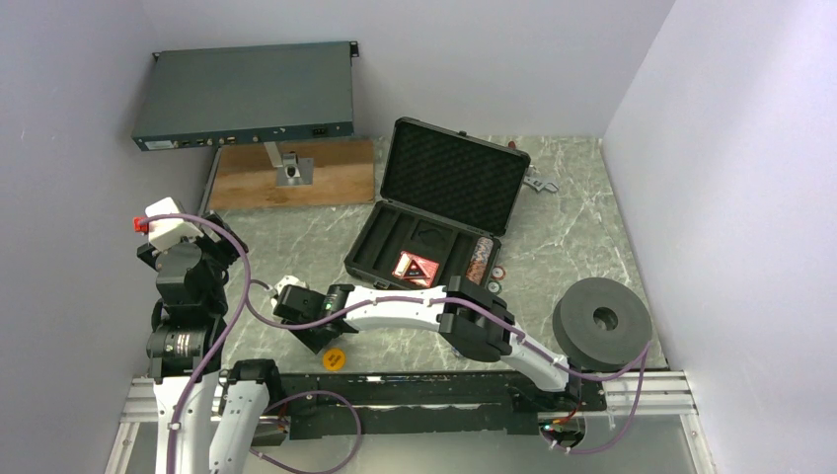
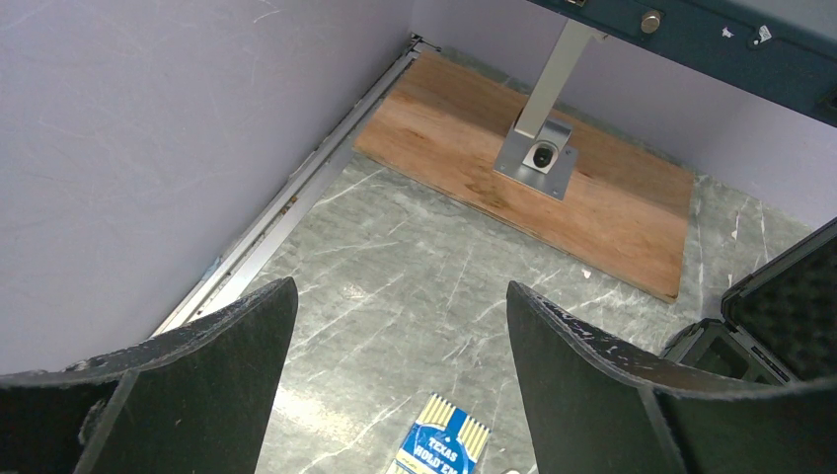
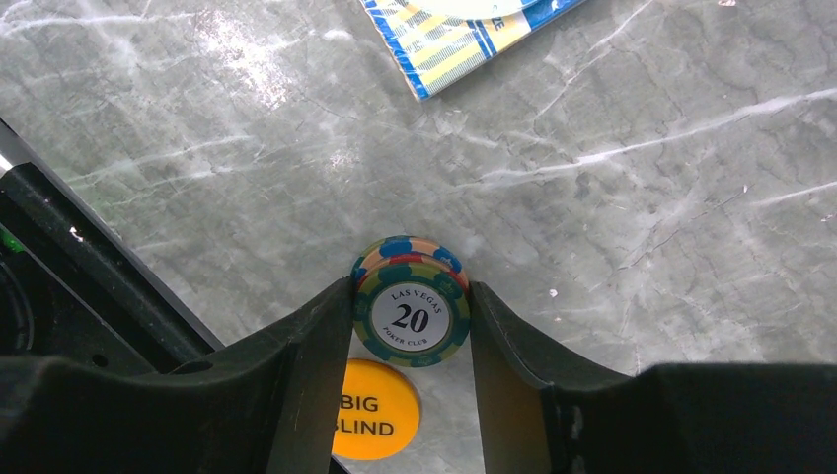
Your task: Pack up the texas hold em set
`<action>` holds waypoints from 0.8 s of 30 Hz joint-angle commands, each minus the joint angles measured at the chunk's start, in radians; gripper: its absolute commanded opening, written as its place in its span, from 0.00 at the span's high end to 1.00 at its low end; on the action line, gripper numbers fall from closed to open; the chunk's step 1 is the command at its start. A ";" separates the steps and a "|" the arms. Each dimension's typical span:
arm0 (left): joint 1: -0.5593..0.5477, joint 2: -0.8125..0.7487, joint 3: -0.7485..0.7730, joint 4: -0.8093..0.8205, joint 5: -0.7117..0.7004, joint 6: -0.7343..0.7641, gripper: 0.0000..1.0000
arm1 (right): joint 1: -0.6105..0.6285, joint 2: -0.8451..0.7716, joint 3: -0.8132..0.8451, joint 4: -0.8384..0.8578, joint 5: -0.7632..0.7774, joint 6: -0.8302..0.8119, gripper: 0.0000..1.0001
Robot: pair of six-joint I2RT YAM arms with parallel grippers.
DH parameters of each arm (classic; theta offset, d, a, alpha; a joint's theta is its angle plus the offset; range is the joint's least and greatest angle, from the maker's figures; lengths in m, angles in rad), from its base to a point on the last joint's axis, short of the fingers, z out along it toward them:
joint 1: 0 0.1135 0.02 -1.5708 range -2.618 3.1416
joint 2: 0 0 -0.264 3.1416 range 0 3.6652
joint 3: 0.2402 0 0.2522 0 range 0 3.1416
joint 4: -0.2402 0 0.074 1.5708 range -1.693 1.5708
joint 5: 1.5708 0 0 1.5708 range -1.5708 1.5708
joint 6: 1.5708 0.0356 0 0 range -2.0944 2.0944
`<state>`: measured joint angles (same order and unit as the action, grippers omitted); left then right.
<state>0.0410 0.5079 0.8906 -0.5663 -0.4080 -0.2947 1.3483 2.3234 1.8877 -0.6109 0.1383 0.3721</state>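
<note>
From above I see the black case [image 1: 434, 212] lying open in the middle of the worktop [image 1: 572, 217], its foam-lined lid propped up towards the back wall. In the base, a red card deck [image 1: 415, 267] sits in a middle compartment. A row of chips [image 1: 481, 259] stands on edge in the slot at the right end. A couple of loose chips [image 1: 494, 286] lie on the worktop just beside that end (outside the case).

My right claw [image 3: 412, 296] is down near the worktop, in front and to the left of the case, pinching a small stack of poker chips [image 3: 413, 316]; the top one reads 20. The orange disc [image 3: 375, 410], marked Big Blind, lies flat just beside the stack, partly hidden by one finger. A blue-and-yellow card pack [image 3: 464, 30] lies near.

My left claw [image 2: 400, 296] hangs spread, holding nothing, above the worktop near the left wall.
</note>
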 commanded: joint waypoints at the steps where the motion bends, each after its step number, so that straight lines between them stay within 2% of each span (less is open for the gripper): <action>1: 0.007 0.000 0.007 0.011 0.004 -0.012 0.16 | 0.015 0.030 0.020 -0.027 -0.003 0.020 0.53; 5: 0.006 0.002 0.007 0.011 0.005 -0.011 0.17 | 0.018 0.038 0.032 -0.034 -0.005 0.021 0.58; 8: 0.007 0.002 0.007 0.010 0.005 -0.011 0.16 | 0.020 0.046 0.037 -0.039 -0.006 0.022 0.71; 10: 0.007 0.003 0.007 0.010 0.007 -0.011 0.16 | 0.019 0.048 0.037 -0.041 -0.004 0.022 0.85; 12: 0.007 0.003 0.007 0.011 0.005 -0.012 0.16 | 0.019 0.050 0.036 -0.044 0.000 0.021 0.91; 14: 0.005 0.005 0.007 0.011 0.006 -0.012 0.16 | 0.019 0.052 0.036 -0.048 0.002 0.018 0.85; 18: 0.006 0.005 0.007 0.011 0.006 -0.011 0.16 | 0.021 0.043 0.029 -0.050 0.009 0.013 0.60; 24: 0.006 0.006 0.007 0.010 0.005 -0.011 0.16 | 0.030 0.033 0.017 -0.050 0.014 0.014 0.44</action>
<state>0.0410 0.5083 0.8906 -0.5663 -0.4080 -0.2951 1.3571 2.3341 1.9076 -0.6239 0.1497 0.3775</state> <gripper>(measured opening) 0.836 0.528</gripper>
